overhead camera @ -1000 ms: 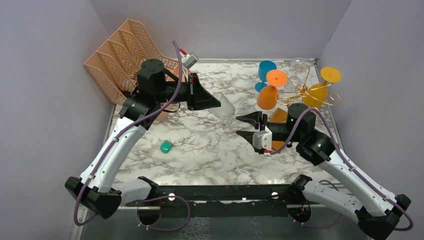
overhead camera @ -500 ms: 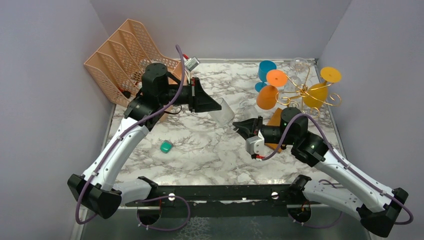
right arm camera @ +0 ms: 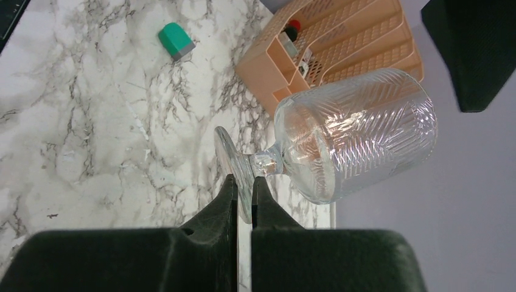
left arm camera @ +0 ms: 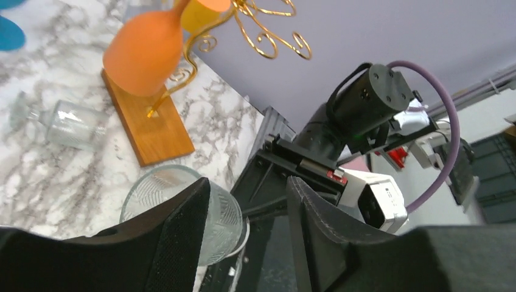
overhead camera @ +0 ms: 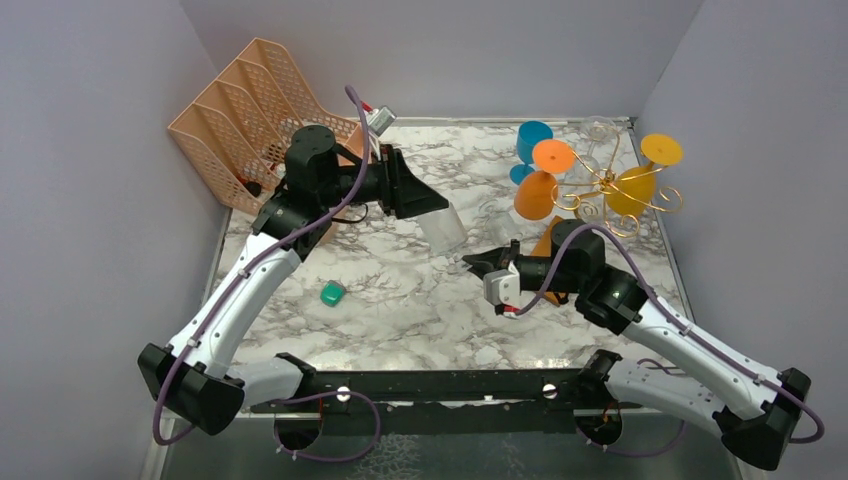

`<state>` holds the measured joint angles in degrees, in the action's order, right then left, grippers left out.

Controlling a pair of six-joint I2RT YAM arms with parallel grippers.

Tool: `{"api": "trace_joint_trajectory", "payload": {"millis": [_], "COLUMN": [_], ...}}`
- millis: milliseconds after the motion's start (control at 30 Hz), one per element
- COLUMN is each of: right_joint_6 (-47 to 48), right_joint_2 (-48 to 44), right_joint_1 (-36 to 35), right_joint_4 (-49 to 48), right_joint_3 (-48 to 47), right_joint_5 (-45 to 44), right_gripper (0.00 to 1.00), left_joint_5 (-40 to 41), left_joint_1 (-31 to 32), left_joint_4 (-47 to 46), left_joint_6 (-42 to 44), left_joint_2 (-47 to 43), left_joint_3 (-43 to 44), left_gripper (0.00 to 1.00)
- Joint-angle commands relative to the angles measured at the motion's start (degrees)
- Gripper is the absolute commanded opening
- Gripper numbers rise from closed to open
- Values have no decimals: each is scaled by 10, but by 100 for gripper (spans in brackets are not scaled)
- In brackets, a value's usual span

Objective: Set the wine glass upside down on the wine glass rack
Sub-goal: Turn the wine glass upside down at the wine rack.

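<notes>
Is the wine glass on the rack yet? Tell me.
No, the right hand grips the wine glass by its foot, away from the rack.

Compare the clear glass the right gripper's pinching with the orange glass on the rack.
The clear wine glass is see-through and ribbed; the orange glass is opaque and smooth. The clear one is held sideways, foot pinched in the right gripper; the orange one hangs bowl-down on the wine glass rack. Both have a round foot.

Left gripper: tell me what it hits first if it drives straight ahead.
Likely the clear ribbed wine glass just ahead, held by the right gripper; that gripper's black body lies right behind it.
</notes>
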<state>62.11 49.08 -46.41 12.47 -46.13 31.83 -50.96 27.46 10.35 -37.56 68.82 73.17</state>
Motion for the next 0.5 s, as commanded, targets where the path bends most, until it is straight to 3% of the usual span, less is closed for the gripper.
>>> {"api": "trace_joint_trajectory", "payload": {"millis": [0, 133, 267, 367, 467], "right_joint_6": [-56, -162, -314, -417, -541], "right_joint_2": [2, 16, 33, 54, 68], "right_joint_1": [-3, -3, -3, -3, -3], "right_joint_4": [-48, -104, -174, -182, -179], "right_joint_3": [1, 13, 29, 18, 4], "right_joint_5": [-9, -6, -31, -48, -77], "right_gripper": [1, 1, 1, 1, 1], "left_joint_5": [91, 168, 207, 188, 220], "left_joint_1": [1, 1, 1, 1, 1], "left_joint_4": [-47, -108, -110, -114, -120], "left_joint_6": [65, 140, 216, 223, 185], "left_joint_2": [-26, -78, -102, -98, -96], "left_joint_3": [19, -34, -60, -62, -69], "left_gripper": [56, 69, 72, 74, 78]}}
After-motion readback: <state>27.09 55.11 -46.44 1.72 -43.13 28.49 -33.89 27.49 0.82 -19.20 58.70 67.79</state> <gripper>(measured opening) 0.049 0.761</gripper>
